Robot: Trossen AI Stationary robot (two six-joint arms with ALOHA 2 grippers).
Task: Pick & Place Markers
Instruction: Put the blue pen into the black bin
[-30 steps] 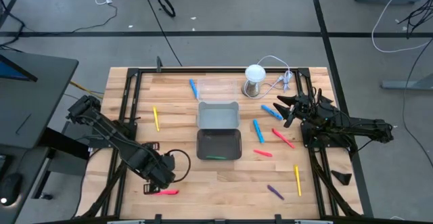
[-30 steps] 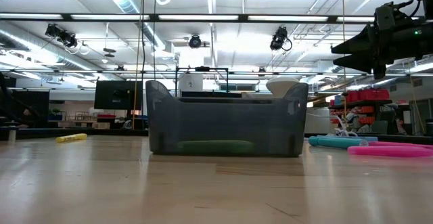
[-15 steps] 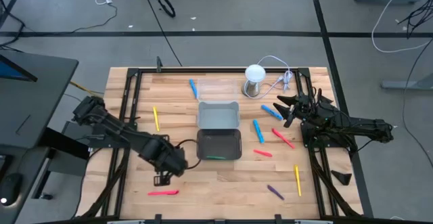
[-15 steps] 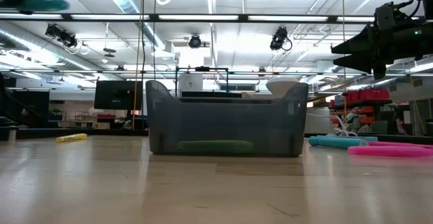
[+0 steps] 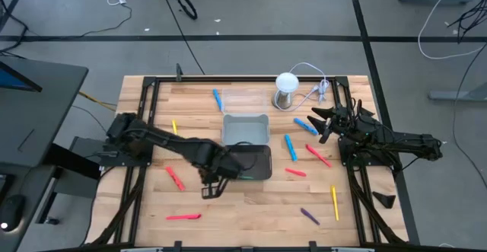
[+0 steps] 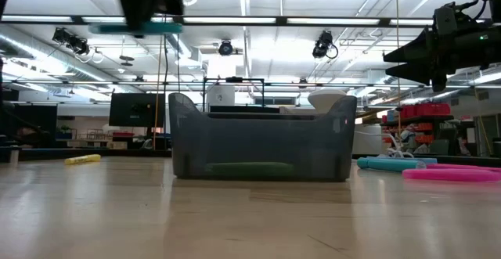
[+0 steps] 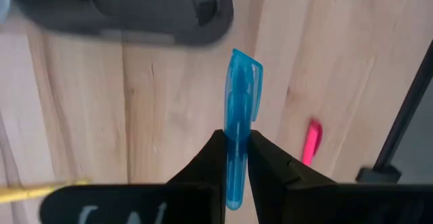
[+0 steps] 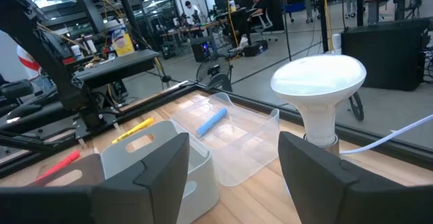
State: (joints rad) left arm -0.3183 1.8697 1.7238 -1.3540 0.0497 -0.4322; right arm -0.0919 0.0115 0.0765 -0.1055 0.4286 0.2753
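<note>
The left gripper [image 7: 235, 158] is clamped around the middle of a smooth blue plastic marker [image 7: 239, 126] with a clip cap, held lengthwise above the wood, probably for dropping into the dark rounded tray [image 5: 255, 163] at its 3 o'clock. The right gripper [image 5: 320, 122], fingers spread and empty, waits at the table's 3 o'clock near loose markers [image 5: 304, 151].

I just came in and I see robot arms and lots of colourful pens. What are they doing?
The robot is tidying markers into a tray. Its left gripper is shut on a blue marker and holds it in the air just beside the dark grey tray, which already has a green marker inside. The right gripper waits open at the table's right side, near the white-domed lamp. Pink, blue, yellow and purple markers lie scattered on the wooden table.
</note>
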